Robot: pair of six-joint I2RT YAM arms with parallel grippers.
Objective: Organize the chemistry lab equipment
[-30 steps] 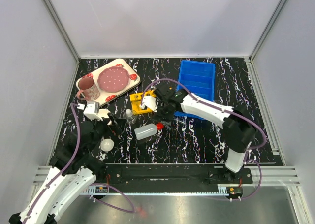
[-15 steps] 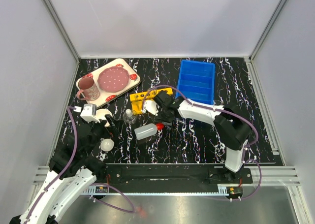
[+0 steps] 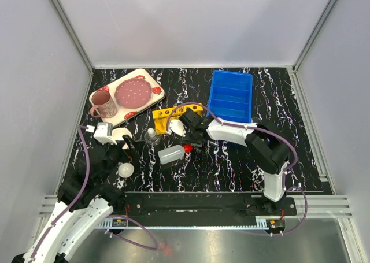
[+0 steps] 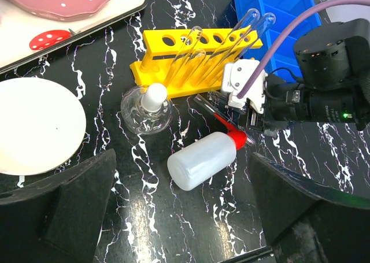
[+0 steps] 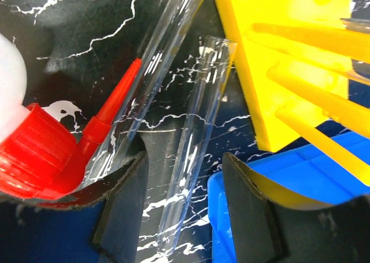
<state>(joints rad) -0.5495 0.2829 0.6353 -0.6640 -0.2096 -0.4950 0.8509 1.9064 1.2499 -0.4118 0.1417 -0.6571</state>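
Evidently working on the stray glassware, judging by the layout. Has the right gripper [image 5: 184, 176] down at the worktop [image 4: 144, 217], jaws apart and straddling a loose test tube [image 5: 198, 136] without clamping it. Finds that tube flat on the worktop, just beside the yellow rack [image 5: 272, 60] and alongside a second loose tube [image 5: 167, 43], itself close against the red nozzle of the squeeze bottle [image 4: 199, 162]. Shows several more tubes [image 4: 231, 40] leaning in the rack's holes. Places the small glass flask [image 4: 147, 107] upright just in front of the rack, with the bottle on its side nearer the arms. Has the left gripper [image 4: 182, 159] hanging above the near-left worktop, jaws spread wide, gripping nothing.

Calls next, probably, for closing gently on the one tube alone, low enough to catch round glass yet clear of the neighbouring tube and the nozzle. Then lifting, tipping upright and threading into a free hole. Risks a roll or slip, given thin smooth glass.

Reads no brand, label or lettering anywhere: plain bottle, plain rack. Offers only a strawberry print on the tray [image 4: 98, 20], decoration and not text.
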